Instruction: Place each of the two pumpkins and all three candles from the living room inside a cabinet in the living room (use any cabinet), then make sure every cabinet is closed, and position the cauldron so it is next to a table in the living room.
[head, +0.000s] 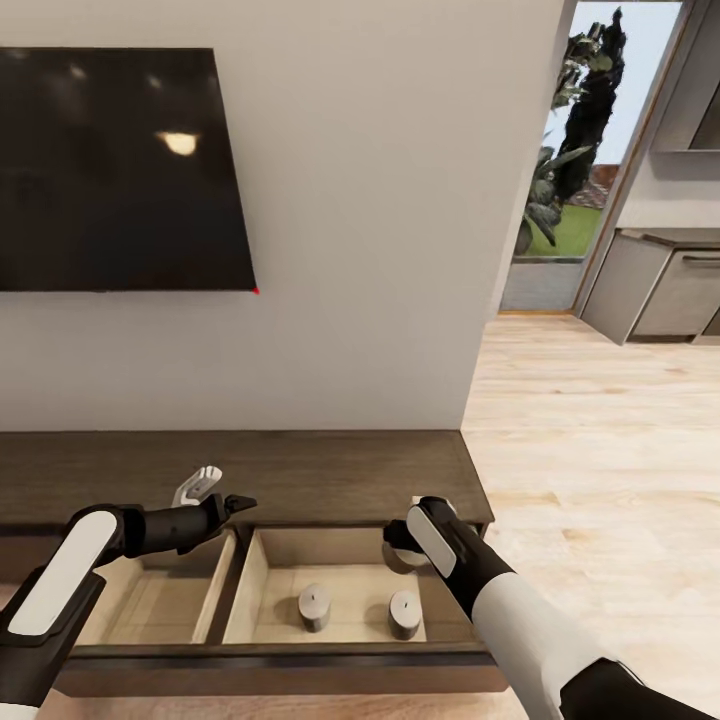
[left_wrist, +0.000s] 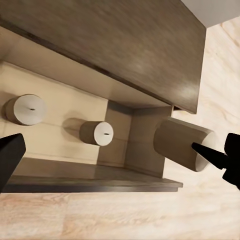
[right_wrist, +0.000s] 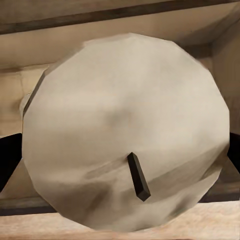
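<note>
Head view: two candles (head: 314, 606) are standing in the open cabinet (head: 300, 470) drawer. Right wrist view: right gripper (right_wrist: 120, 150) jaws are clamping a third candle (right_wrist: 125, 130). Left gripper (head: 215, 500) jaws are gaping, holding nothing.

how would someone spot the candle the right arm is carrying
Below the wall television runs a long dark-brown cabinet with two pale drawers open. Over the back right corner of the right drawer, the right tool grips one candle. Unlike the two candles standing on the drawer floor, it hangs tilted in the air.
</note>
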